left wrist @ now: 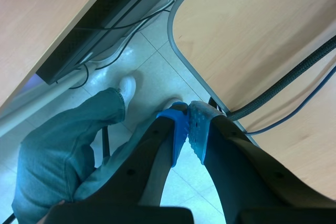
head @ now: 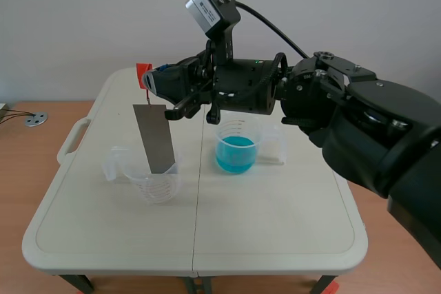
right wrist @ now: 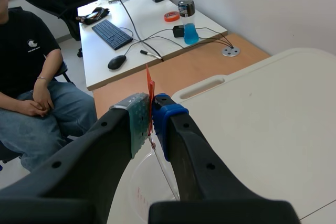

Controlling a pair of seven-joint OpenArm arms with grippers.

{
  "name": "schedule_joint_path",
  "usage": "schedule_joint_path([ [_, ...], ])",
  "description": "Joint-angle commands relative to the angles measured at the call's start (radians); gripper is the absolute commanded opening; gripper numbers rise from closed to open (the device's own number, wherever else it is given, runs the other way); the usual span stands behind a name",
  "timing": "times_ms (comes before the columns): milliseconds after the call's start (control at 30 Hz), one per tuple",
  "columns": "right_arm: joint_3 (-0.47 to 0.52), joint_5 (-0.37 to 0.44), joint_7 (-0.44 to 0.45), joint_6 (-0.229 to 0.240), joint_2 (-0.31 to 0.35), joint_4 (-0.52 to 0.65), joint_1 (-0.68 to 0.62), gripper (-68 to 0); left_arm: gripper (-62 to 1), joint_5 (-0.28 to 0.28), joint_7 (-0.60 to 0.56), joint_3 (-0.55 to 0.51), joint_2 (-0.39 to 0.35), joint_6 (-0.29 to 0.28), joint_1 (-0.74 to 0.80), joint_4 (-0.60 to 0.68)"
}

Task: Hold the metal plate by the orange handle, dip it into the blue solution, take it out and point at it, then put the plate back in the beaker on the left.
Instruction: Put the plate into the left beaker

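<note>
The left gripper (left wrist: 188,129) is seen only by its own wrist camera: its 2 pads are pressed together with nothing between them, above a floor and a person's leg (left wrist: 68,140) in jeans. The right gripper (head: 157,82) clamps the orange handle (head: 144,74). The metal plate (head: 155,139) hangs under it, with its lower end inside the clear left beaker (head: 157,182). I cannot tell if it touches the bottom. The beaker of blue solution (head: 236,151) stands near on the table (head: 275,225). Behind sit 2 people (right wrist: 26,66), a keyboard (right wrist: 113,34) and a bottle (right wrist: 186,17).
</note>
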Motion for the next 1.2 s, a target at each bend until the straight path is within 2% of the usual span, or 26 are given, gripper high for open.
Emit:
schedule_joint_path([
  [0,0.002,0.024,0.033,0.009,-0.006,0.004,0.012,-66.1,-59.7,-0.003,-0.006,-0.002,-0.008,-0.001,0.0,0.006],
  [200,0.002,0.102,0.025,0.009,-0.015,-0.043,0.012,-66.1,-59.7,-0.003,-0.006,-0.002,-0.008,-0.001,0.0,0.006],
  [600,0.002,0.262,-0.113,0.009,-0.053,-0.071,0.012,-66.0,-59.7,-0.003,-0.006,-0.002,-0.008,-0.001,0.0,0.006],
  [967,0.002,0.267,-0.142,0.009,-0.055,-0.075,-0.03,-66.0,-59.7,-0.003,-0.006,-0.002,-0.008,-0.001,0.0,0.006],
  [1100,0.002,0.232,-0.141,0.008,-0.055,-0.075,-0.036,-66.0,-59.7,-0.003,-0.006,-0.002,-0.008,-0.001,0.0,0.006],
  [1167,0.002,0.212,-0.141,-0.008,-0.055,-0.076,-0.039,-66.0,-59.7,-0.003,-0.006,-0.002,-0.008,-0.001,0.0,0.006],
])
